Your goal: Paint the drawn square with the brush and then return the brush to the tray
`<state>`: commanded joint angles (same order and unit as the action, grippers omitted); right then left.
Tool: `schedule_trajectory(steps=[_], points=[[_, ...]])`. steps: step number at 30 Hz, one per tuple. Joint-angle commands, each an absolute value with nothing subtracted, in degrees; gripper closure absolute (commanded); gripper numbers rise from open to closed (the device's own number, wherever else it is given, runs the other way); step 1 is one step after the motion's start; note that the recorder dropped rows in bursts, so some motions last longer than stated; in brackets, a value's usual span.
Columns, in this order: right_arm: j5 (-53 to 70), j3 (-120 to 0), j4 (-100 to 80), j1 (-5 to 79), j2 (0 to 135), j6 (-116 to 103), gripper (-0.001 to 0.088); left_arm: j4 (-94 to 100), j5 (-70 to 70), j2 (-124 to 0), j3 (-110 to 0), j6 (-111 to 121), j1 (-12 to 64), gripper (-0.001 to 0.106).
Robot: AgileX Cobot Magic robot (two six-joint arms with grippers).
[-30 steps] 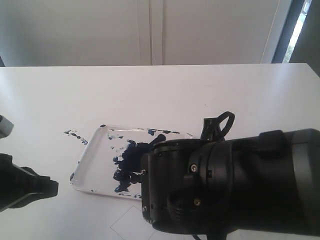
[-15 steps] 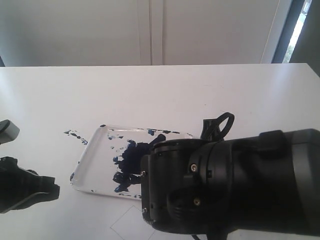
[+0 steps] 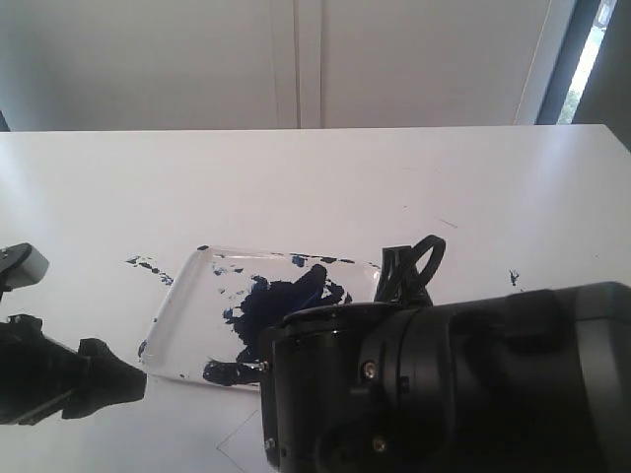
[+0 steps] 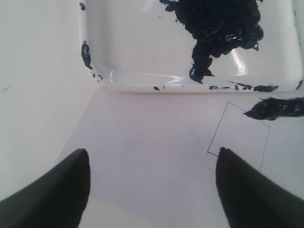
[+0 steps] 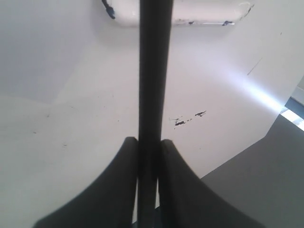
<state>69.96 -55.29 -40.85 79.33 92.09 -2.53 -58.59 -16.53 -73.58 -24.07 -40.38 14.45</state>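
Reading from the left, we find the left gripper [image 4: 152, 154] spread wide and empty. The drawn square [image 4: 240, 135] lies blank just beside the tray [image 4: 142, 86]. The brush [image 4: 278, 108] tip sits at the square's tray-side edge. The right gripper [image 5: 148, 142] clamps its shaft, which points toward the tray.

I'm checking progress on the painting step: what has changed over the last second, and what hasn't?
The right arm has sunk lower and leftward in the exterior view, uncovering more of the paint blotch in the tray. The open left gripper has edged toward the tray. No grasp or release shows: the right gripper is shut on the brush. The tray has not moved.
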Motion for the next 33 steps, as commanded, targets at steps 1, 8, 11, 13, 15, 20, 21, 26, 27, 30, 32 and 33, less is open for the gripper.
schedule_trajectory(steps=[1, 8, 11, 13, 15, 20, 21, 26, 27, 30, 32, 33], points=[[70.0, -55.3, -40.4, 79.3, 92.1, -2.5, 0.0868, -58.6, -16.3, -74.6, -24.1, -40.4, 14.5, 0.036], [70.0, -55.3, -37.9, 79.3, 92.1, -1.4, 0.0868, -58.7, -13.0, -82.0, -24.2, -39.1, 14.5, 0.036], [70.0, -55.3, -37.2, 79.3, 92.1, -1.3, 0.0868, -58.5, -16.2, -82.7, -26.3, -39.0, 14.5, 0.036], [70.0, -55.3, -37.2, 79.3, 92.1, -1.3, 0.0868, -58.0, -19.1, -82.7, -28.2, -39.0, 14.5, 0.036], [70.0, -55.3, -37.1, 79.3, 92.1, -1.2, 0.0868, -57.3, -21.9, -82.7, -30.1, -39.0, 14.5, 0.036], [70.0, -55.3, -36.6, 79.3, 92.1, -0.9, 0.0868, -53.3, -25.1, -82.7, -33.5, -37.7, 14.5, 0.036], [70.0, -55.2, -36.0, 79.3, 92.1, 0.0, 0.0868, -51.9, -25.1, -82.7, -33.8, -36.7, 14.5, 0.036], [70.0, -53.0, -35.7, 79.3, 92.1, 0.3, 0.0868, -44.0, -24.7, -84.2, -33.9, -29.2, 14.5, 0.036], [70.0, -52.3, -35.7, 79.3, 92.1, 0.3, 0.0868, -43.2, -24.7, -84.8, -33.9, -27.9, 14.5, 0.036], [70.0, -51.0, -36.0, 79.3, 92.1, 0.0, 0.0868, -43.1, -24.7, -86.7, -33.9, -26.6, 14.5, 0.036], [70.0, -50.7, -36.2, 79.3, 92.1, 0.0, 0.0868, -43.1, -24.3, -88.0, -33.9, -26.6, 15.2, 0.036], [70.0, -50.6, -36.2, 79.3, 92.1, 0.0, 0.0868, -43.1, -23.7, -88.7, -33.9, -26.6, 15.9, 0.036]])
